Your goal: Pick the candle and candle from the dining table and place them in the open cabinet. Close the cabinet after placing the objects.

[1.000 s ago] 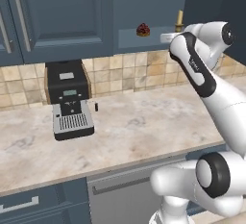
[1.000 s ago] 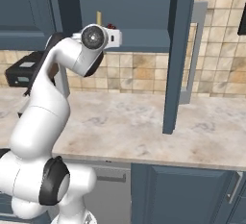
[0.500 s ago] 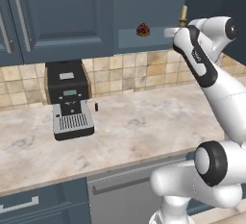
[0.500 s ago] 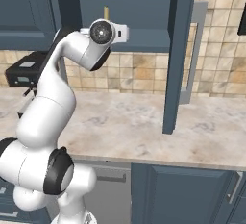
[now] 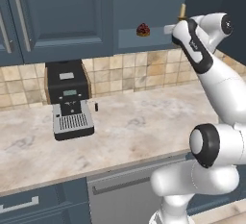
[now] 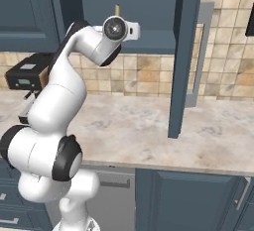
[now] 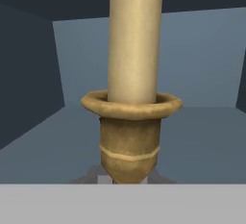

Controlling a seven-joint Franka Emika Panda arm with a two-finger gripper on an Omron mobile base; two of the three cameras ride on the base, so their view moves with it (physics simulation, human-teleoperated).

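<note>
The fingers are clenched on the brass candlestick of the cream candle (image 7: pixel 133 40), carrying it upright inside the open cabinet (image 5: pixel 158 6), at three o'clock from the dark red lump (image 5: pixel 142 29), so it can stand on the shelf.

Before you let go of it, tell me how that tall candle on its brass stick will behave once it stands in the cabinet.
The candle is tall and thin over a narrow brass holder, so it probably tips easily if nudged. It looks stiff, though wax this slim could snap. In the gripper it stands upright inside the open cabinet; a gentle release seems wise.
</note>
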